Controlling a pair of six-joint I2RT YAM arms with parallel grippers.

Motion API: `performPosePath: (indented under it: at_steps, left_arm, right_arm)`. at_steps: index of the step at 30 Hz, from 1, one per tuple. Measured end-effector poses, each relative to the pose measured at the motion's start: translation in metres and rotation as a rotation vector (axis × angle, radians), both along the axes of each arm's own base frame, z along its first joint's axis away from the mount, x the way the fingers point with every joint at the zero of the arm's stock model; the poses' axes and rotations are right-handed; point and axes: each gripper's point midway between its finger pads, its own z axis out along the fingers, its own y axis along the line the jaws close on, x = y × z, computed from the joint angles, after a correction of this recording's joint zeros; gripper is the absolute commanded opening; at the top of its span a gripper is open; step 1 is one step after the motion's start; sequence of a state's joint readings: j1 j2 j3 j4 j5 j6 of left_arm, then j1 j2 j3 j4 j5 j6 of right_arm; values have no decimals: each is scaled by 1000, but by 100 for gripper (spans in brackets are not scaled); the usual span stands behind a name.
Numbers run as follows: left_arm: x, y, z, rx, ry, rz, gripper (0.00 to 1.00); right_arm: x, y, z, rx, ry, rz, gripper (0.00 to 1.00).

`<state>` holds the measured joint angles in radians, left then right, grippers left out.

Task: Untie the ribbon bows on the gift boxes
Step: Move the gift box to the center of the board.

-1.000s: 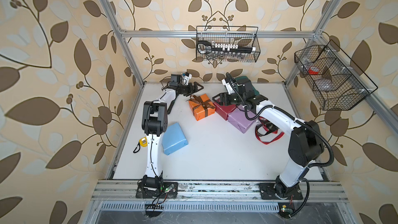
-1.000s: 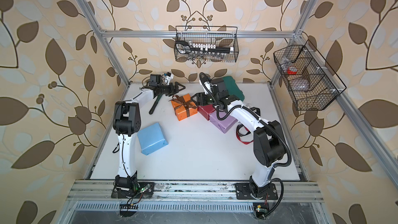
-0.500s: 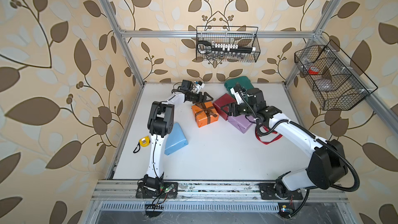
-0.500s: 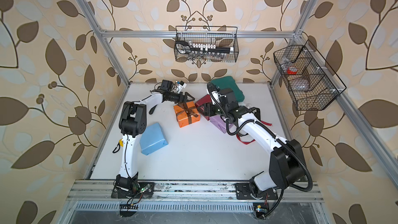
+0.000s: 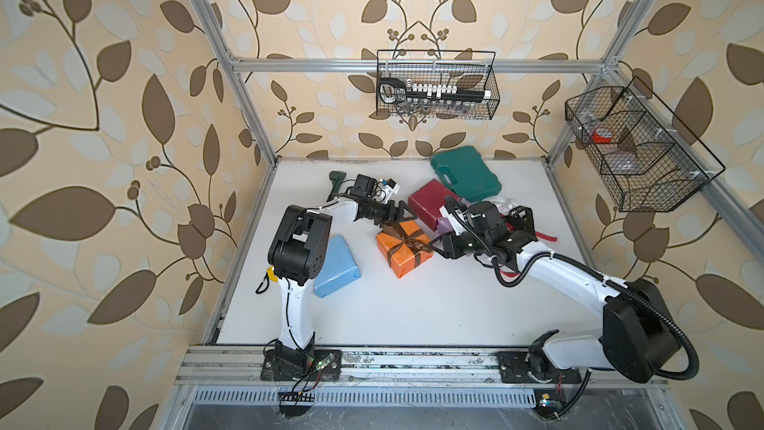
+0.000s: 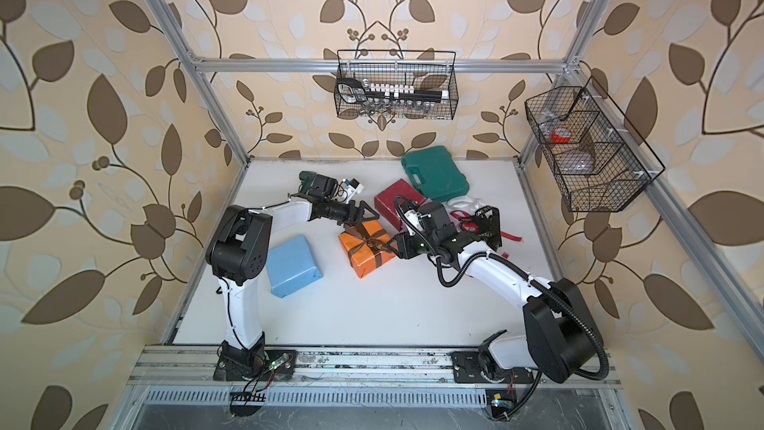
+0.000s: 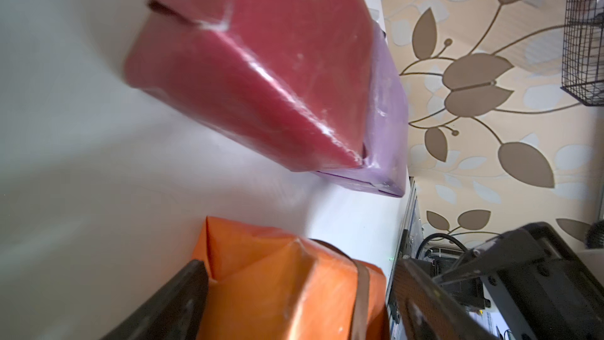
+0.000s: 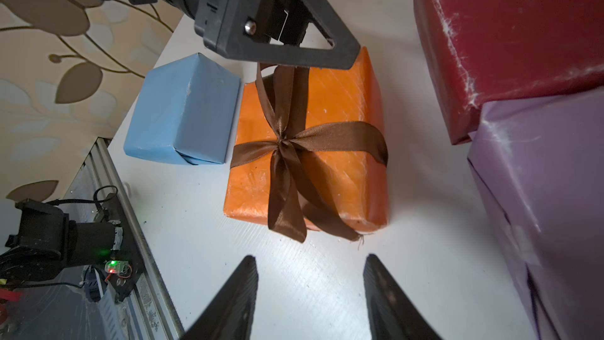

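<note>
Left gripper [image 6: 364,214]: jaws wide, set over the far end of the orange box [image 5: 397,262]. In the left wrist view that end sits between the two fingers [image 7: 173,305]. We cannot tell whether either pad presses the paper.

Right gripper [image 8: 310,256]: jaws roughly half apart, low over the bare table [image 8: 310,292], nothing between them. The tips point at the opposite end of the same box.

Brown ribbon bow [image 8: 281,142]: tied, with the knot on the box top between the two sets of jaws. One loop runs up under the left jaws. Two tails drape over the box edge and end just ahead of the right fingertips, not touching them.

Dark red box [image 5: 430,203]: just beyond the left jaws' tips, touching the lilac box [image 8: 539,197], which lies beside the right jaws.

Light blue box [image 5: 337,266]: behind the left jaws, near that arm's elbow.

Behind the right jaws, past the wrist, we note a black lettered ribbon [image 6: 483,213] and a red ribbon [image 6: 512,236] lying loose on the table.
</note>
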<state>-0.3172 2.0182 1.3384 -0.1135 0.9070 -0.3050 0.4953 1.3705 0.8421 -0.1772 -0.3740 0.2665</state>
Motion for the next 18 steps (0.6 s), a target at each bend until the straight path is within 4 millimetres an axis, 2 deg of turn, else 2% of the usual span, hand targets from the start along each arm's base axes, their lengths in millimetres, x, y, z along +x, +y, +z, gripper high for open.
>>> performPosePath:
  at_steps: [2,5,10,15,18]
  left_arm:
    - [-4,-5,10,-3,-14,-7,93]
    - [-4,-1,21,20,-25,13,95]
    - [2,17,39,55,-27,71,94]
    - [2,34,47,76,-17,121,94]
    - [-1,44,50,87,-19,149,94]
  right_arm:
    - [-2,-1,-3,-3,-3,3,44]
    - [-5,-5,-13,-33,-9,13,43]
    - [-13,-12,-30,-93,-19,39,43]
    - [-27,-3,-35,-106,-32,84,45]
    - [-24,-1,-36,-99,-36,83,50]
